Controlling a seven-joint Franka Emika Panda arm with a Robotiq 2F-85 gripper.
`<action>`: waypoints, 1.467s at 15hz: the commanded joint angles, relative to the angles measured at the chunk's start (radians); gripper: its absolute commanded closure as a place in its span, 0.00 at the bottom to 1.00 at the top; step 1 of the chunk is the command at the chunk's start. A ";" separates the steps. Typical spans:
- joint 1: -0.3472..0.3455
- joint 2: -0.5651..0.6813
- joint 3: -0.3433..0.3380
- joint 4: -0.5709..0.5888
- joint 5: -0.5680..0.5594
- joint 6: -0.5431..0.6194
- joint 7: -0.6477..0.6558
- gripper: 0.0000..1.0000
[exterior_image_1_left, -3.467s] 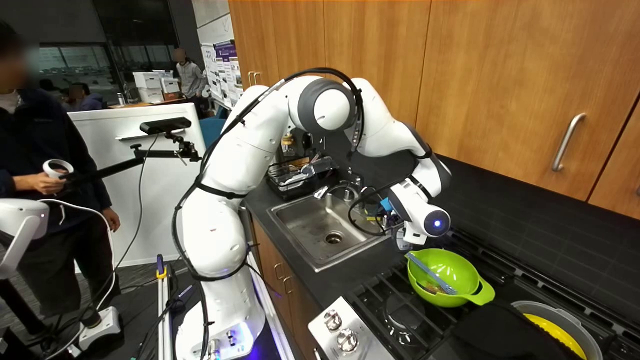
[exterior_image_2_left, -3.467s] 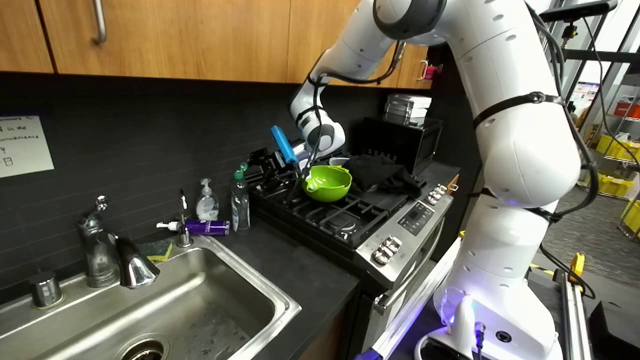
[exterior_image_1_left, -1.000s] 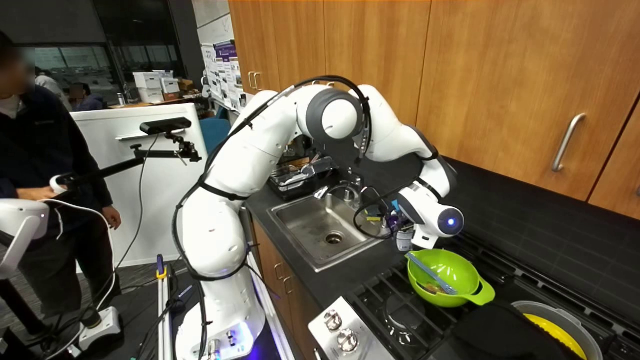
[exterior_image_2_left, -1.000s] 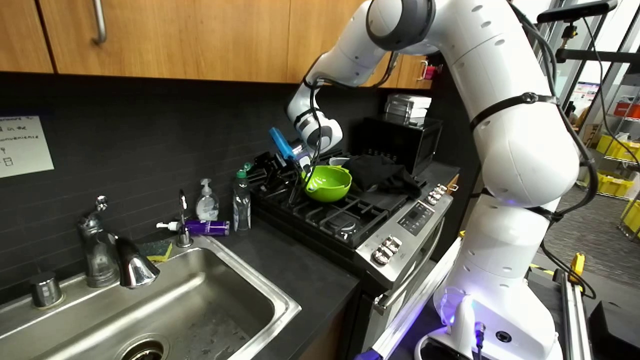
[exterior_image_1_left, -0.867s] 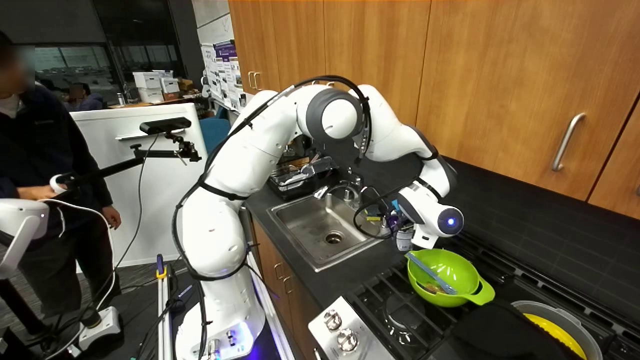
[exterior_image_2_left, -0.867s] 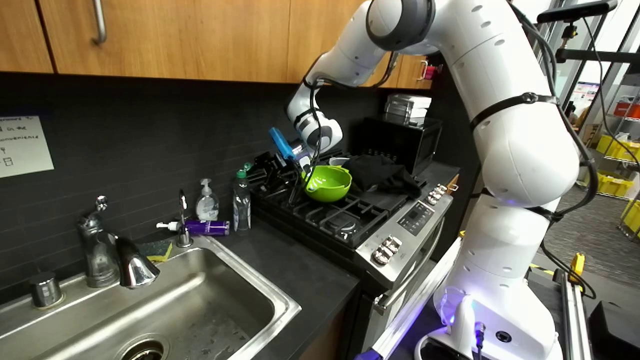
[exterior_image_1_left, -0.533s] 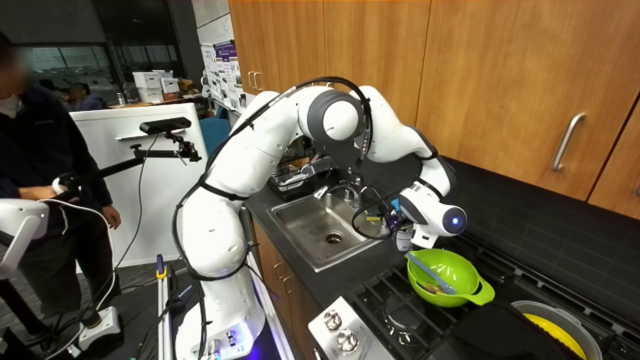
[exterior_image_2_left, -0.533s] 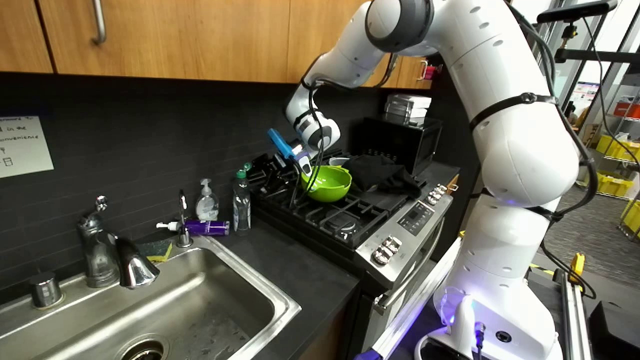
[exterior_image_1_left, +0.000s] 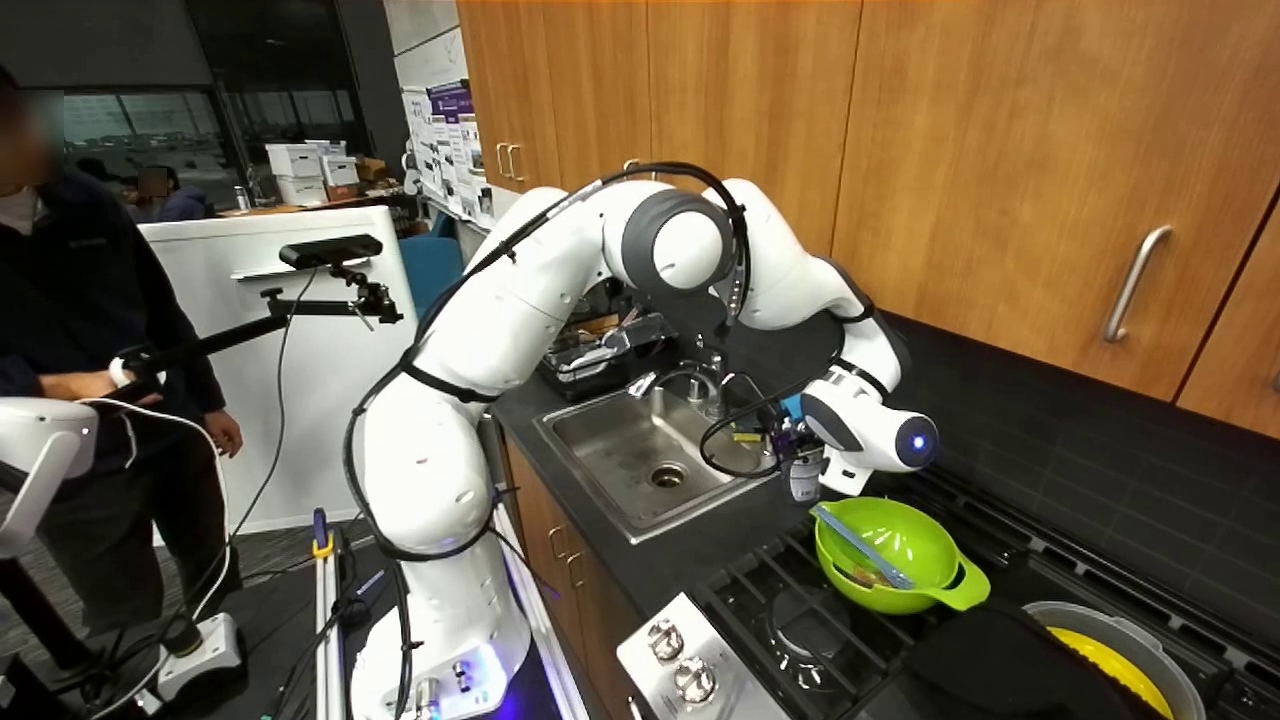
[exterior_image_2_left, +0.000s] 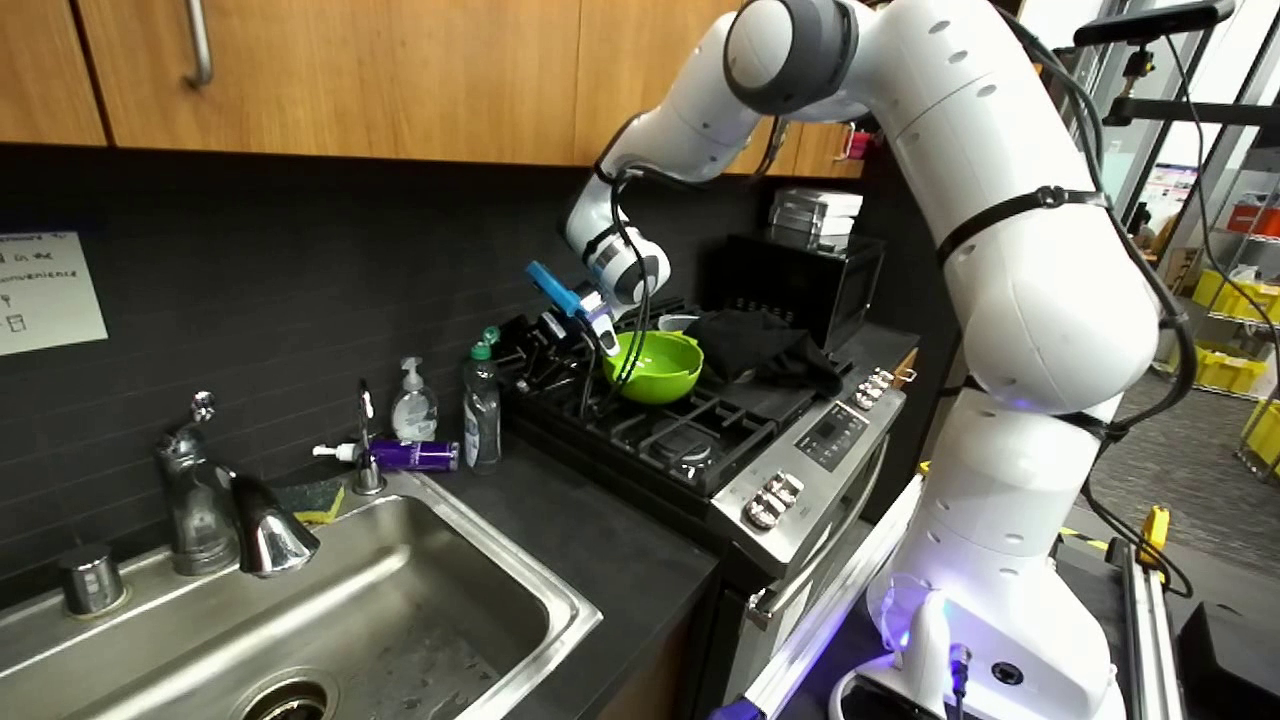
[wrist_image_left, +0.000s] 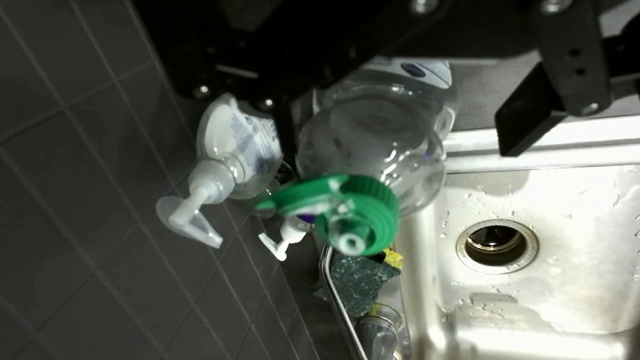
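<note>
dark counter (exterior_image_2_left: 590, 530) | upright: green-capped bottle (exterior_image_2_left: 483, 415), clear pump bottle (exterior_image_2_left: 414, 412) | lying: purple bottle (exterior_image_2_left: 415, 457)

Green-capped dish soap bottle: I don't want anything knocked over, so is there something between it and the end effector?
Nothing visible: the wrist view shows the green-capped dish soap bottle between the fingers of the open end effector. A clear pump bottle stands close by, toward the tiled wall, outside that gap.

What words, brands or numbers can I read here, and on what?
"in the": handwritten wall note
"onvenience": same note, cut off
Too small or blurred: note's top line; labels on the green-capped bottle, white-pump bottle and purple bottle; wall posters; stove panel. No brand or number is legible.
</note>
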 joint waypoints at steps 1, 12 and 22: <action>0.005 0.023 0.001 0.056 -0.048 -0.022 0.068 0.00; -0.004 0.017 -0.003 0.056 -0.071 -0.061 0.128 0.00; -0.019 0.042 0.009 0.107 -0.125 -0.244 0.154 0.00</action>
